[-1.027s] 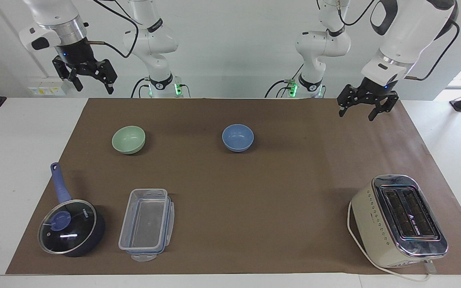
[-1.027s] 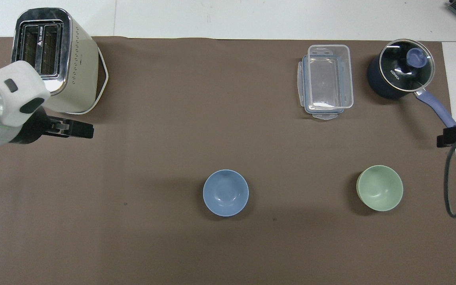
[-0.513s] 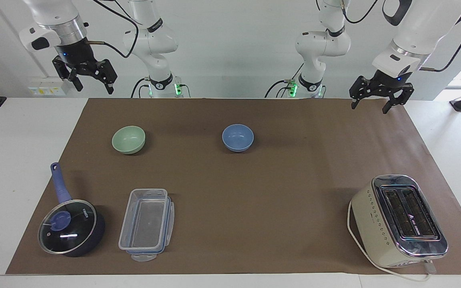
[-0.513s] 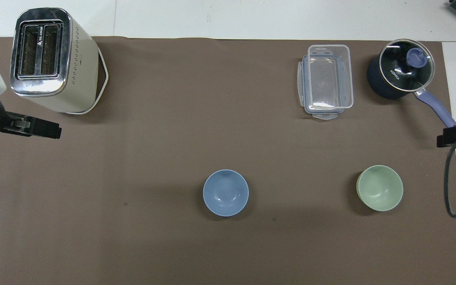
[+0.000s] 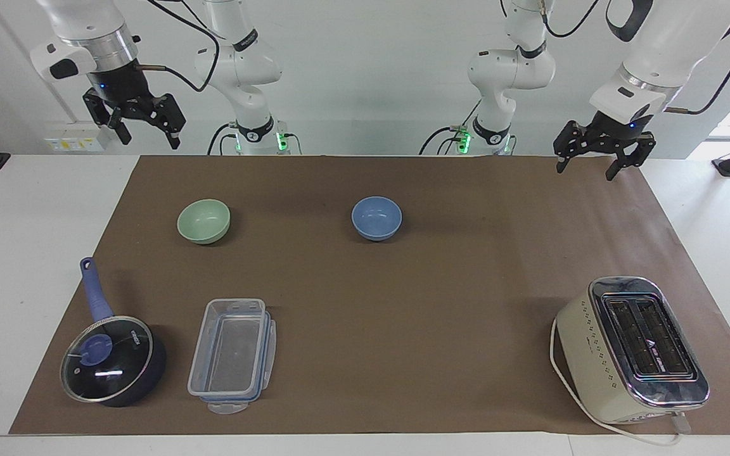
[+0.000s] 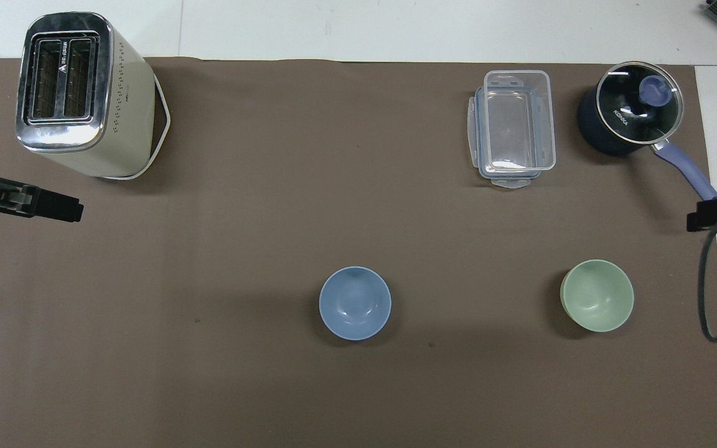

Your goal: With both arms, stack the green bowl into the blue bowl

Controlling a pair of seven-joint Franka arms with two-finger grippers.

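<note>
Pale green bowl (image 5: 203, 221) sitting alone at middle left of the facing view, on the brown mat (image 5: 365, 380) over the tabletop. Blue bowl (image 5: 376, 218) beside it but well apart, near the middle, mouth up and ready to take the green one. Left pincer (image 5: 598, 166) up at upper right, spread and empty. Right pincer (image 5: 143, 130) up at upper left, spread too, closest to the green bowl. Nothing stacked yet.
</note>
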